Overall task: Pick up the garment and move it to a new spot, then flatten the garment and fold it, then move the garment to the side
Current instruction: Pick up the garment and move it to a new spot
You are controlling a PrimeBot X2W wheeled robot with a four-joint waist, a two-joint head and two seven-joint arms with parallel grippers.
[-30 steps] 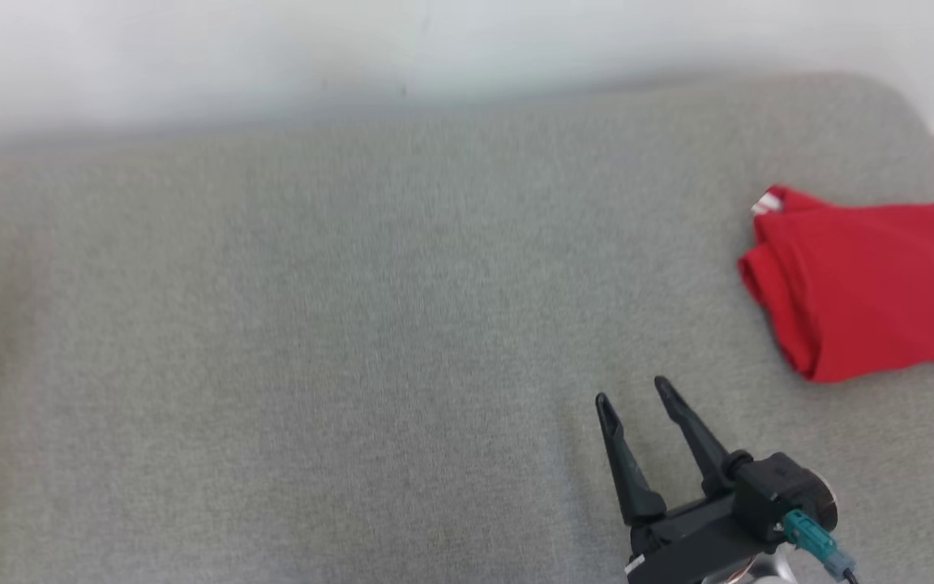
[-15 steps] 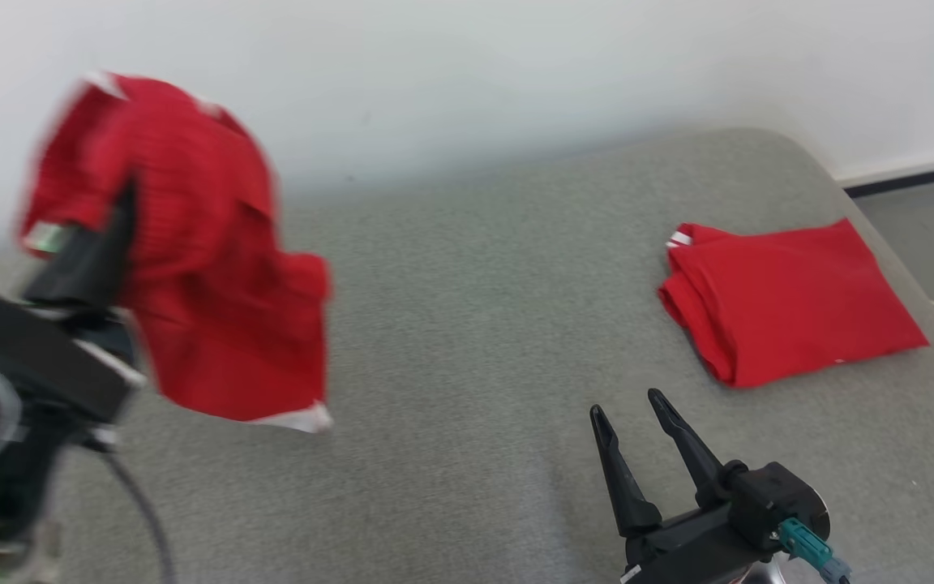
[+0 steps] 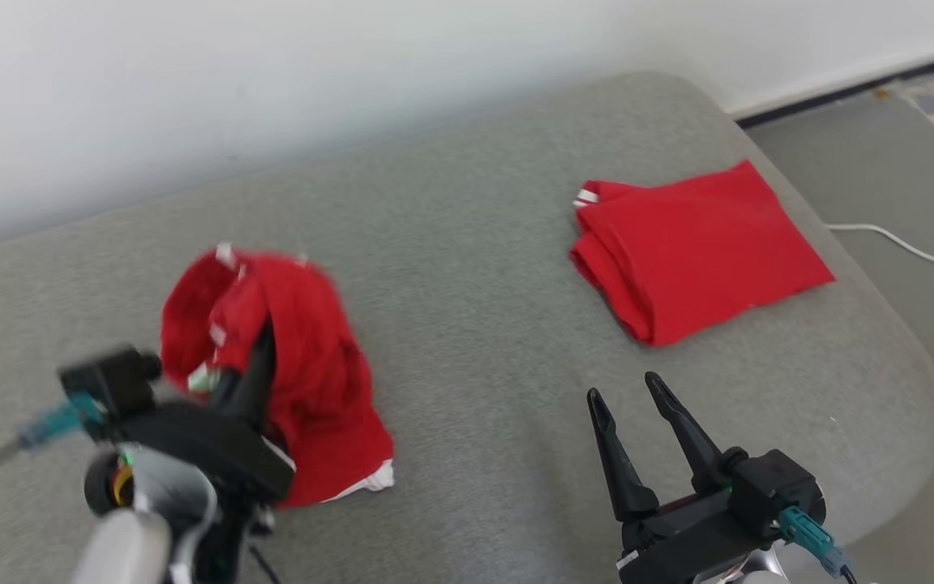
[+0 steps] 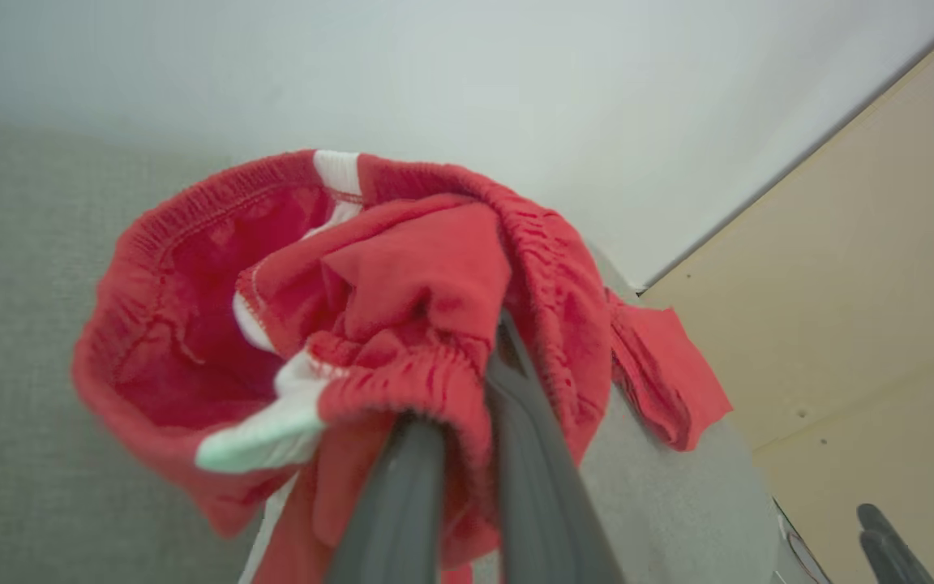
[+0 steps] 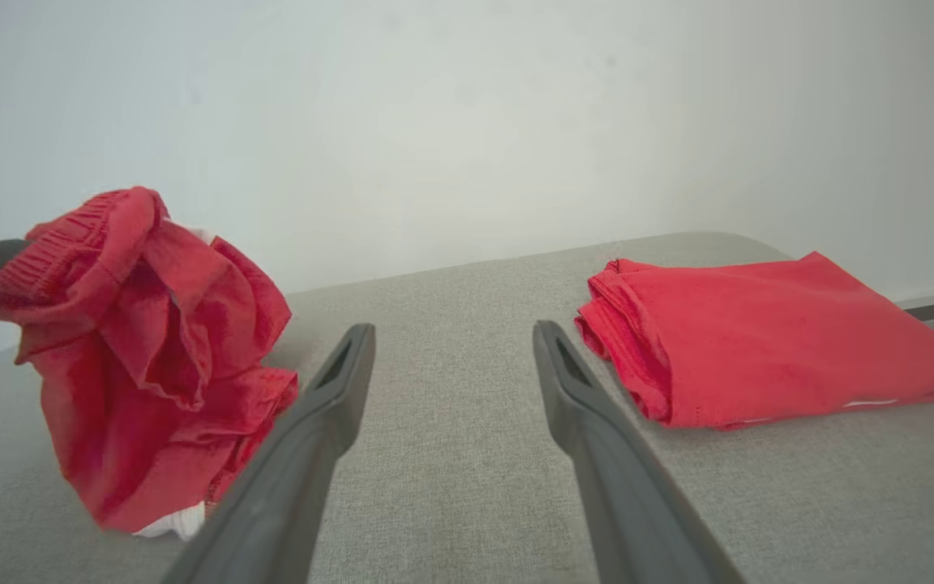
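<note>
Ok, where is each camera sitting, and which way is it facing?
Head view: on the head, looking down at the grey cushion; left gripper shut on the crumpled garment, right gripper open.
Left wrist view: on that wrist, looking along its fingers into the crumpled garment.
Right wrist view: on that wrist, facing across the cushion toward the wall, between its spread fingers.
Shared: head and right wrist views both show the folded garment.

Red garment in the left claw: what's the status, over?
Left gripper shut on crumpled red garment, hanging bunched low over grey cushion. Right gripper open, empty. Folded red garment lies apart to the right, not in the way.
</note>
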